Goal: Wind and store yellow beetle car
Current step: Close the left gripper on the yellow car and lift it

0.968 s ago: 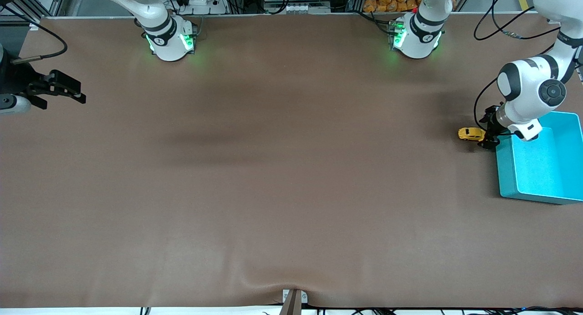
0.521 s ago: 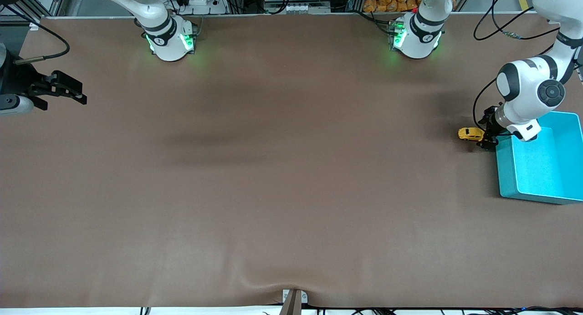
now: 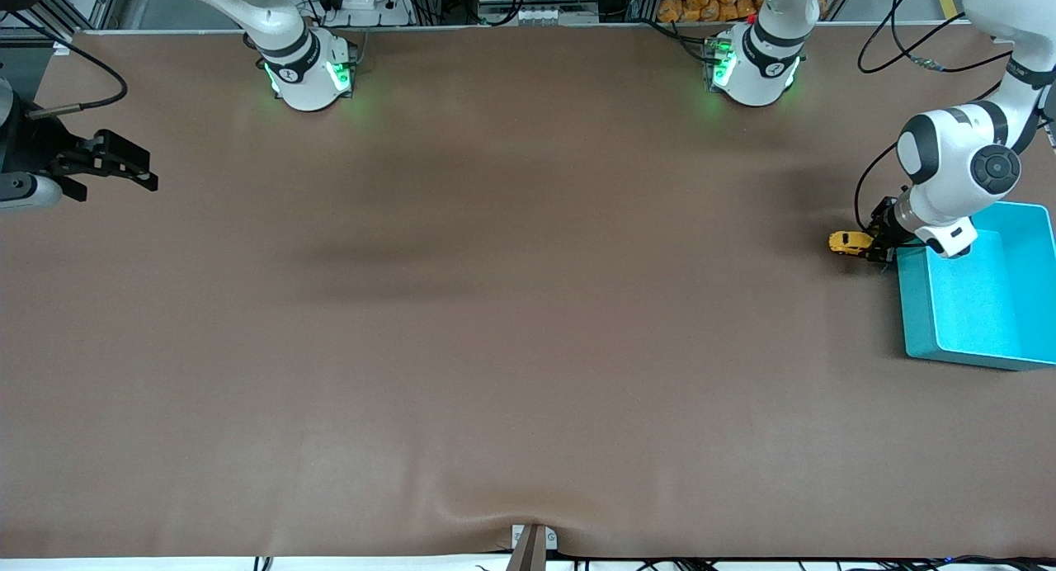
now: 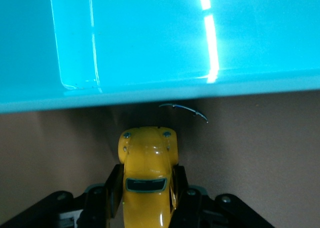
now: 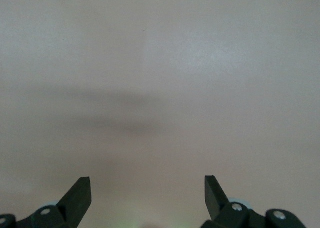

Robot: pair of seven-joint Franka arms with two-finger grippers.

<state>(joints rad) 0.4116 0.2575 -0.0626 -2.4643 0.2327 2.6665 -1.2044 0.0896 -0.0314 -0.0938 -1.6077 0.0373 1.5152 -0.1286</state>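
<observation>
The yellow beetle car (image 3: 846, 242) is low at the brown table, right beside the turquoise box (image 3: 914, 307) at the left arm's end. My left gripper (image 3: 876, 247) is shut on the car. In the left wrist view the car (image 4: 147, 158) sits between the black fingers (image 4: 114, 185), which press on both its sides, and its end points at the box wall (image 4: 150, 38). My right gripper (image 3: 124, 167) is open and empty, waiting over the right arm's end of the table. It shows in the right wrist view (image 5: 147, 188) with only bare table under it.
The box is open-topped with nothing visible in it. A thin dark wire-like bit (image 4: 184, 110) lies on the table between the car and the box. The brown table cover (image 3: 528, 307) has a small ripple at its near edge.
My left gripper has shifted a little toward the car and closed in around it. The car has barely moved. The right arm has stayed nearly still.
</observation>
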